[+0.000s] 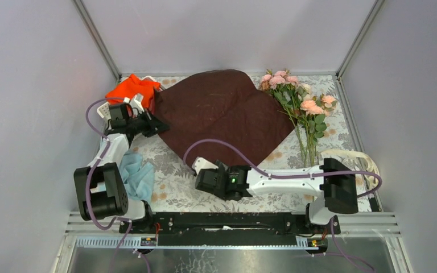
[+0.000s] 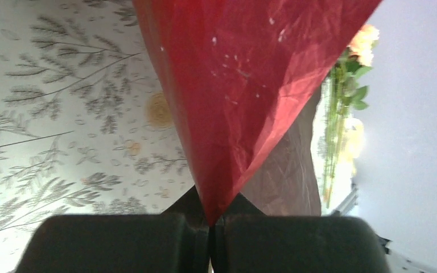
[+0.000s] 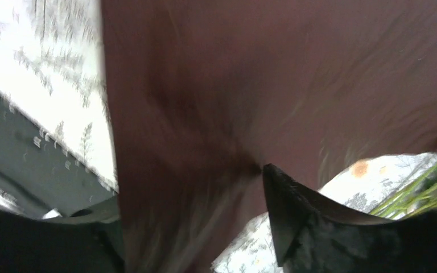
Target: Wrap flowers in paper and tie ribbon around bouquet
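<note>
The dark red paper [image 1: 222,111] lies spread over the middle of the table. My left gripper [image 1: 158,126] is shut on its left corner, and in the left wrist view the red sheet [image 2: 233,85] narrows to a point pinched between the jaws [image 2: 210,224]. My right gripper [image 1: 201,170] is at the paper's near corner. In its blurred view, paper [image 3: 205,114] fills the gap beside the left finger. The right finger [image 3: 296,222] stands apart, only its tip at the sheet. The flowers [image 1: 299,102] lie at the back right. The ribbon [image 1: 355,156] curls near the right edge.
An orange cloth [image 1: 132,88] is bunched behind the left gripper and a light blue cloth [image 1: 137,173] lies by the left arm's base. Booth walls close in the floral tablecloth [image 1: 176,187] on three sides. Purple cables loop over both arms.
</note>
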